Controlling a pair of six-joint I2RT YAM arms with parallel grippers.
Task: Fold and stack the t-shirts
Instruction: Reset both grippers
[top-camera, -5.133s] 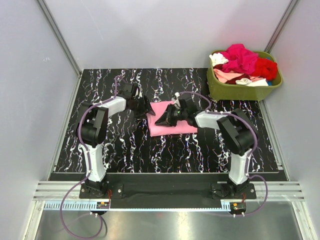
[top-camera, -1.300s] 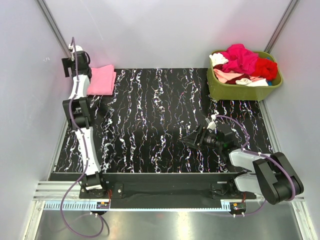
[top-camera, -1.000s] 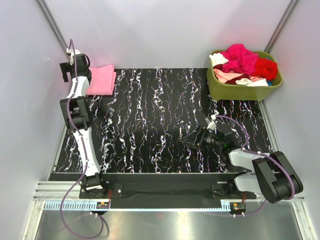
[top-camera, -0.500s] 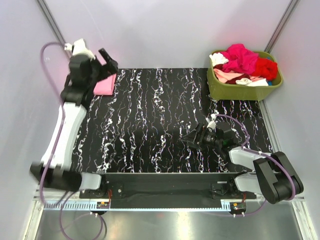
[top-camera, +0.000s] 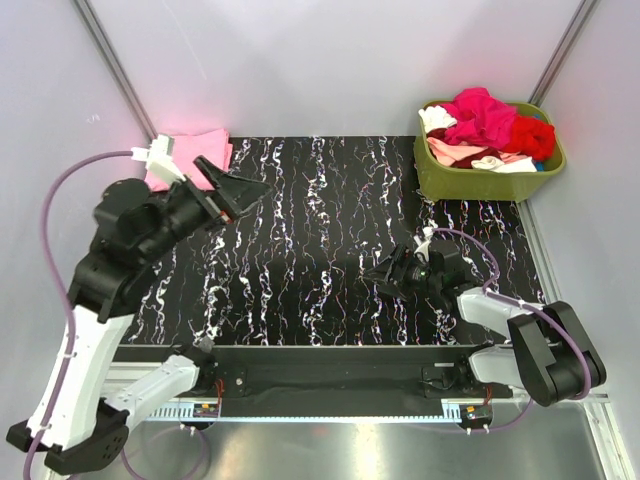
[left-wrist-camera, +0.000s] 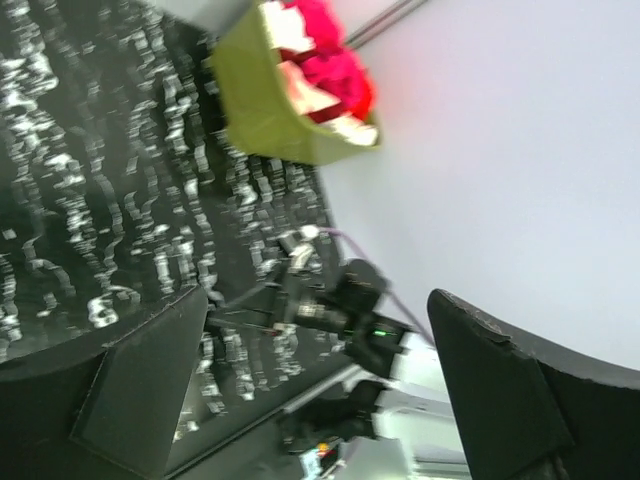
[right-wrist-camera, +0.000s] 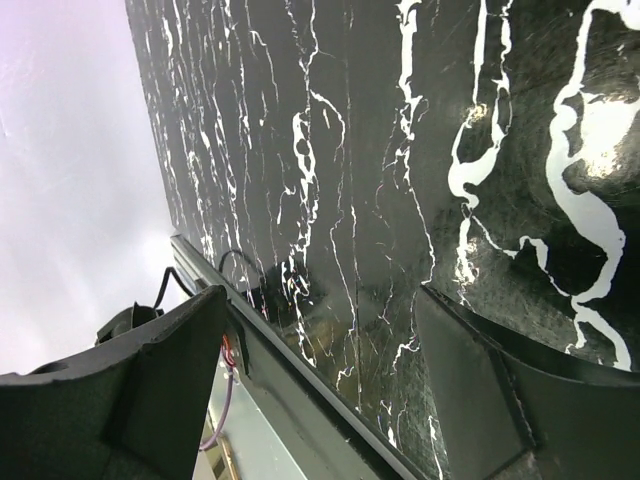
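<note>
1. Near edge of the black, white-veined bench (top-camera: 320, 220): both arm bases bolted side by side.
2. A little in from that edge, right half: right gripper (top-camera: 383, 277) low over the bench, pointing toward the left edge. Fingers well spread in the right wrist view (right-wrist-camera: 320, 380), with only bare marbled surface between them; holding nothing.
3. Left half, raised high above the bench: left gripper (top-camera: 243, 197), pointing toward the right edge. Jaws at full spread and empty in the left wrist view (left-wrist-camera: 320, 390), with the right arm and the bench in the gap between the two dark fingers.
4. Far left corner of the bench: pink t-shirt (top-camera: 205, 148), folded into a flat rectangle, well apart from both grippers, its near-left part hidden behind the left wrist.
5. Far right corner of the bench: olive-green tub (top-camera: 470, 185), upright, heaped above its rim with loose, unfolded t-shirts (top-camera: 485, 125) in magenta, red, pale pink and white. Same tub (left-wrist-camera: 265, 120) blurred in the left wrist view, well apart from both grippers.
</note>
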